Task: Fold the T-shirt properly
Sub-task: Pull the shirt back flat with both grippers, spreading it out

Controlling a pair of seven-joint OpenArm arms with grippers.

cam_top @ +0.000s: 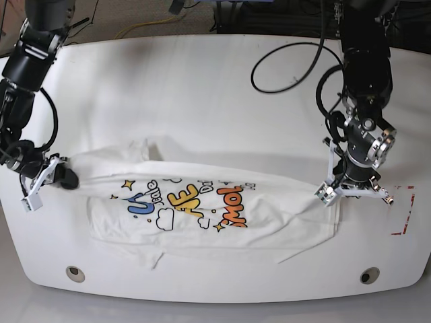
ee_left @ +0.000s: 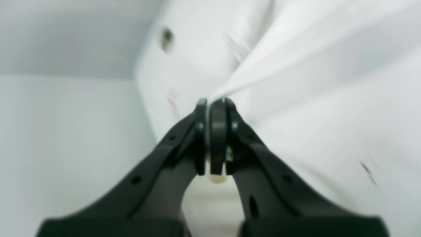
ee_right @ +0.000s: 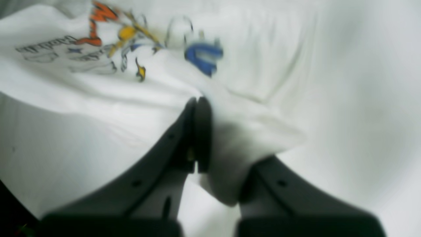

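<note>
The T-shirt (cam_top: 202, 212) is being held at both ends, stretched sideways across the white table (cam_top: 202, 74) toward its near edge. A pinch of cloth is being clamped in the left gripper (ee_left: 215, 102), jaws pressed tight with a thin fold drawn taut out of the tips. At the opposite end, the right gripper (ee_right: 199, 100) is likewise being kept closed on a bunch of fabric, which is spilling over one finger. This two-ended hold is most likely being used to pull the garment flat and straight so that a clean fold line can be made.

The shirt is being shown print-side up: blue, orange and yellow letters (cam_top: 185, 202), small clouds and yellow stars are being displayed along the middle. The cloth is not yet lying flat; ridges are running lengthwise between the grips, and the lower hem is being left rumpled, with a loose flap (cam_top: 151, 259) sticking out near the front.
</note>
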